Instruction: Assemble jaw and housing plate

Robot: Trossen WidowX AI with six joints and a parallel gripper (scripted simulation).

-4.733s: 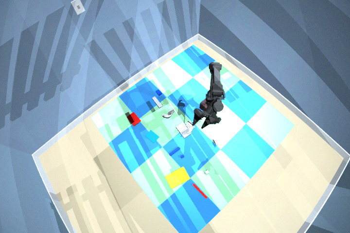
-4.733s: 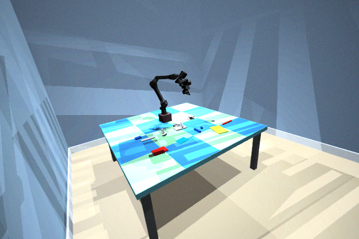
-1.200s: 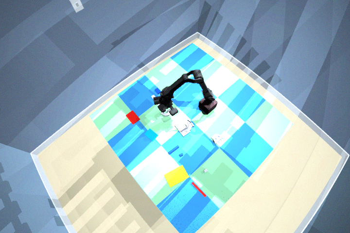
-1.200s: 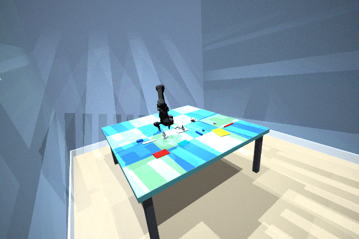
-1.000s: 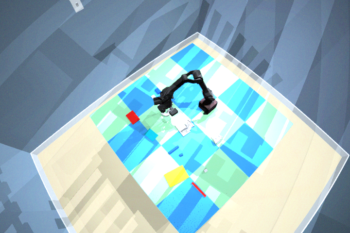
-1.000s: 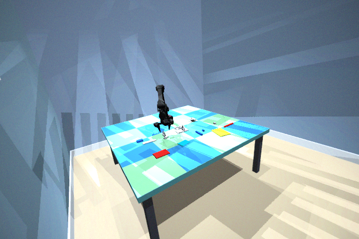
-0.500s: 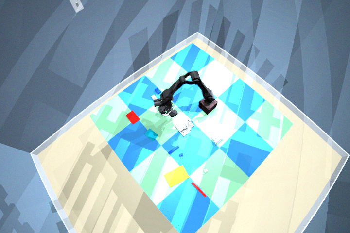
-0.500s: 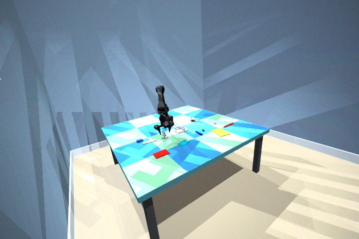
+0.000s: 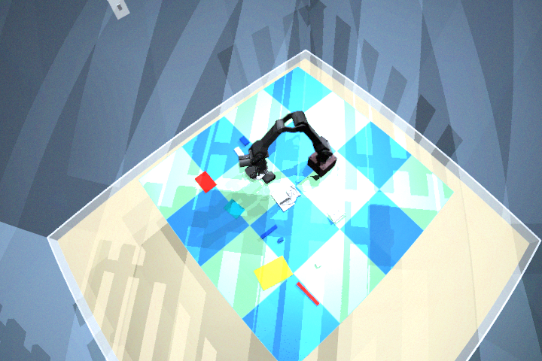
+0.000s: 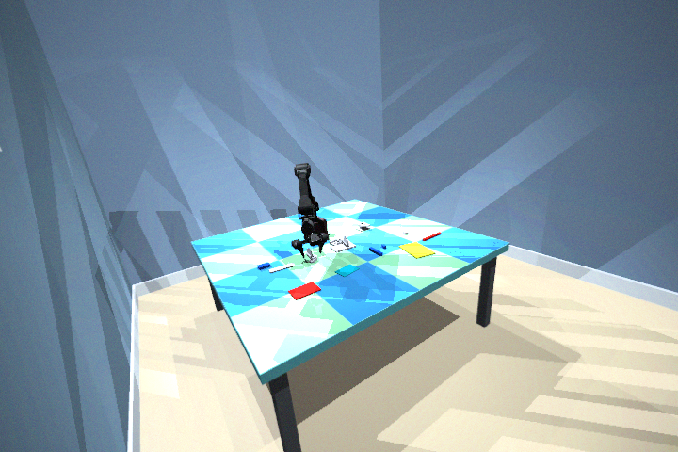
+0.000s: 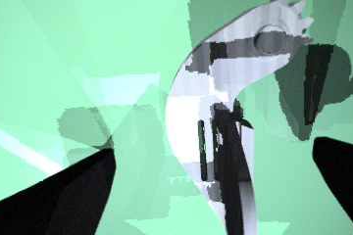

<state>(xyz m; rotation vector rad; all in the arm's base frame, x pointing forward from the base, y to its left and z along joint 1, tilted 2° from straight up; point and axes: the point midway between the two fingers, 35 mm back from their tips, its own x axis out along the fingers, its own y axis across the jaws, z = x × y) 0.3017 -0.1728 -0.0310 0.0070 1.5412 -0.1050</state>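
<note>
So the pincer (image 9: 260,175) (image 10: 312,255) (image 11: 211,152) is wide apart with that toothed white jaw (image 10: 310,256) (image 11: 184,113) between its tips, gripping nothing, right over the desk (image 9: 382,213) (image 10: 318,341).

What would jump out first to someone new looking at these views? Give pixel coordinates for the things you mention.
Probably the black arm (image 9: 297,119) (image 10: 304,191), arched over the blue, white and green checkered table, its open jaws (image 9: 260,175) (image 10: 312,252) (image 11: 214,147) down over a pale toothed part (image 10: 310,256) (image 11: 184,113). Next, the flat color patches: a yellow sheet (image 9: 273,272) (image 10: 417,250) beside a red bar (image 9: 308,293) (image 10: 431,236), and a red sheet (image 9: 205,182) (image 10: 304,291) nearer the jaws.
</note>
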